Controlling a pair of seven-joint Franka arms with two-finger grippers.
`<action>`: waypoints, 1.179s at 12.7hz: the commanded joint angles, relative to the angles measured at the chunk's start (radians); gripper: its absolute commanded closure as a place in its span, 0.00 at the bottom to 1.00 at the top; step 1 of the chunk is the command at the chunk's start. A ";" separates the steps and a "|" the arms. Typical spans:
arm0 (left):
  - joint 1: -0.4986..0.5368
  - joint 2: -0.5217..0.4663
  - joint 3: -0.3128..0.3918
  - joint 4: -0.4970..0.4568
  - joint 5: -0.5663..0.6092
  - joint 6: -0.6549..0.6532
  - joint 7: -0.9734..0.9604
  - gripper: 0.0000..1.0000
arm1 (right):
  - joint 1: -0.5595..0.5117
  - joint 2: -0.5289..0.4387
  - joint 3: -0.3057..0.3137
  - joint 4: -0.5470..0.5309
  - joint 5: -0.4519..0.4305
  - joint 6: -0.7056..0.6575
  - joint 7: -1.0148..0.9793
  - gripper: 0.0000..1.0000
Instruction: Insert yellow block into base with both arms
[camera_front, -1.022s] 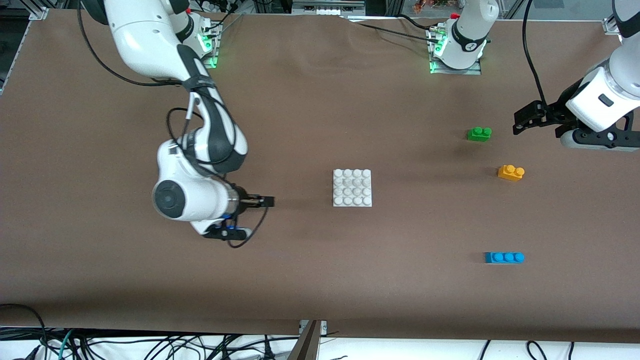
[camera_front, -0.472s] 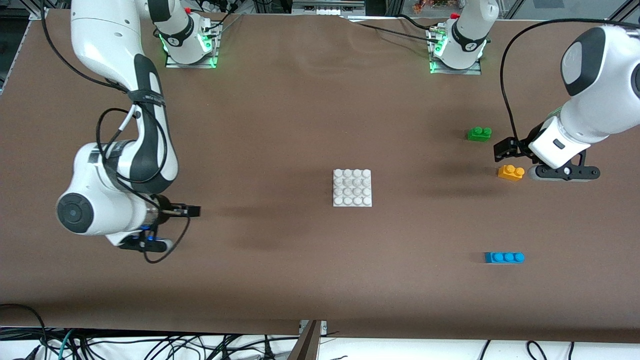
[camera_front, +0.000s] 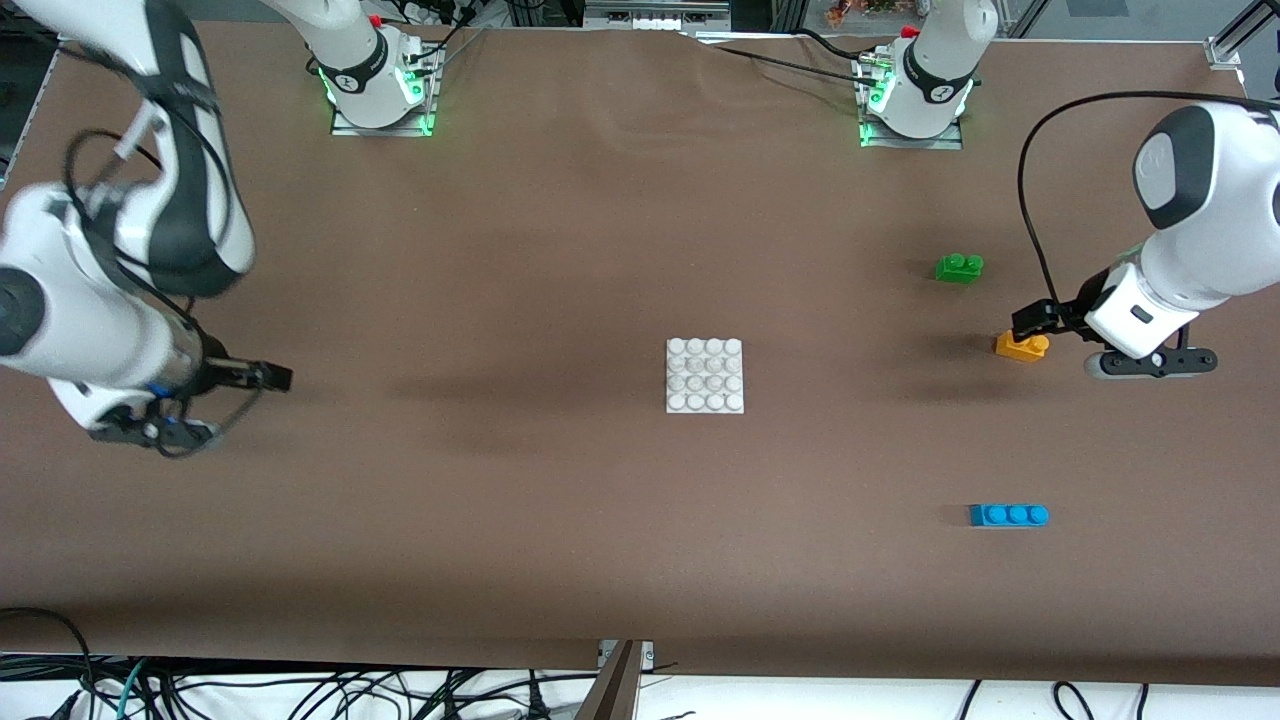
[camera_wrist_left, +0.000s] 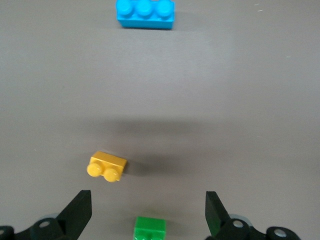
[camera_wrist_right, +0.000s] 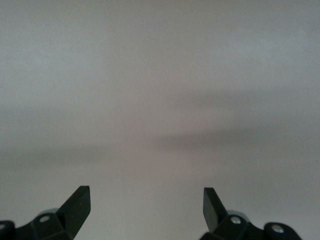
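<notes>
Approach to small yellow-orange two-stud plastic brick (camera_front: 1021, 346), well apart from white studded base plate (camera_front: 705, 375).
Left gripper (camera_front: 1037, 321) over brick, wide open, empty; right gripper (camera_front: 268, 376) open and empty over bare table, moving; next: descend, close.

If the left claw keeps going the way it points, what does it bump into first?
Probably the yellow block. The open left claw hangs right over it, empty. Its exact height is hard to judge.

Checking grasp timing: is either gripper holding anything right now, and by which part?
Nothing is held. The left gripper is open above the yellow block, which lies on the table; the right gripper is open over bare table.
</notes>
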 joint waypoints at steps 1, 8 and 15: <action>0.017 0.008 0.002 -0.033 0.020 0.049 0.026 0.00 | -0.063 -0.196 0.055 -0.086 -0.018 -0.098 0.022 0.00; -0.044 -0.251 0.002 -0.028 0.019 -0.118 0.014 0.00 | -0.190 -0.326 0.130 -0.003 -0.011 -0.330 0.023 0.00; -0.044 -0.251 0.004 -0.034 0.020 -0.149 0.023 0.00 | -0.199 -0.298 0.138 -0.010 -0.008 -0.272 0.005 0.00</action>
